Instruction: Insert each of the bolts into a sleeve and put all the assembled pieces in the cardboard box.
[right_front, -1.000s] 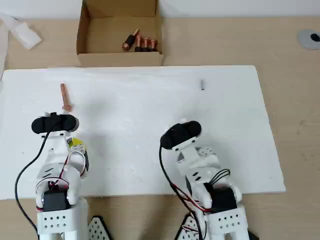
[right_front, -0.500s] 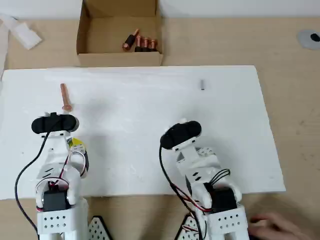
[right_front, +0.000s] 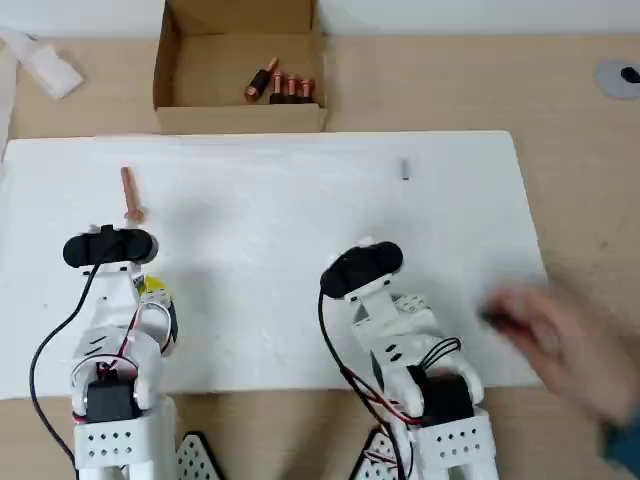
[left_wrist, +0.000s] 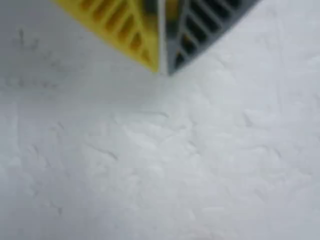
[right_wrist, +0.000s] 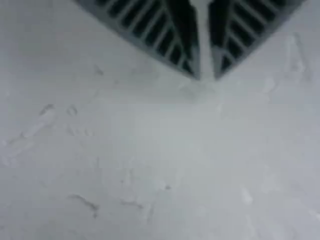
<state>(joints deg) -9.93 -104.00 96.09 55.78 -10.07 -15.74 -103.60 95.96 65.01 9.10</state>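
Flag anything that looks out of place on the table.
A person's hand hangs over the white mat's right edge beside the right arm, inside the workspace. One bolt and one sleeve lie unassembled, far apart.

Most likely a small robotics lab or maker's bench, set up on an office-style desk. Spread as a work mat over a light wood-grain tabletop (right_front: 450, 85), a white foam board (right_front: 260, 250). Standing at the board's near edge, a left arm (right_front: 115, 340) and a right arm (right_front: 400, 345), both of white printed plastic with bare servos and loose black wiring (right_front: 335, 350). Past the board's far right corner, a grey cable grommet (right_front: 617, 77) set in the wood. Just beyond the board's far edge, an open cardboard box (right_front: 240, 118).
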